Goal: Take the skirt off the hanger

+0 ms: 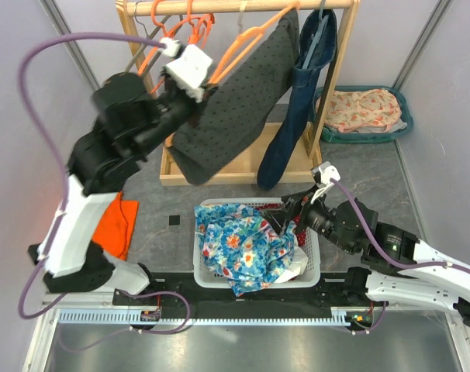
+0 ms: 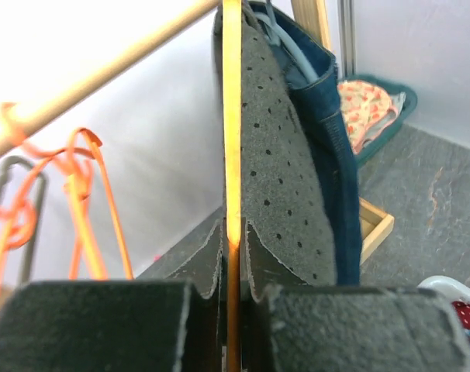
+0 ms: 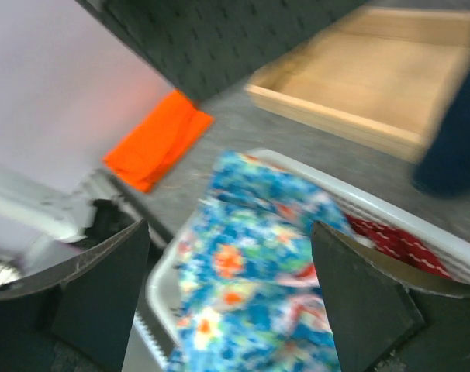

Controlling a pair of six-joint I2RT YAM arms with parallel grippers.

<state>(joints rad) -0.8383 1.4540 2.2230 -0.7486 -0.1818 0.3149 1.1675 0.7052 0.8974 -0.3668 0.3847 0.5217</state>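
Mottled grey tabletop [image 1: 374,178], pale walls [image 1: 18,31].
Left gripper [image 2: 233,256] clamps orange plastic hanger [image 2: 232,116] carrying dotted grey skirt [image 1: 235,108]; right gripper [image 3: 229,229] gapes.

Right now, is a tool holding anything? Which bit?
The left tool pinches the orange hanger partway along its lower arm, amid the grey skirt. The right tool holds nothing.

"What's the skirt [image 1: 235,108] made of?"
"Matt grey cloth, felt-like, with small dark dots. Its hanger [image 2: 232,155] is smooth orange plastic, slightly glossy."
"And the rack [image 1: 219,8]?"
"Pale, smooth wood. The jeans [image 1: 297,116] are coarse blue denim, and the basket [image 1: 312,267] is white slotted plastic."
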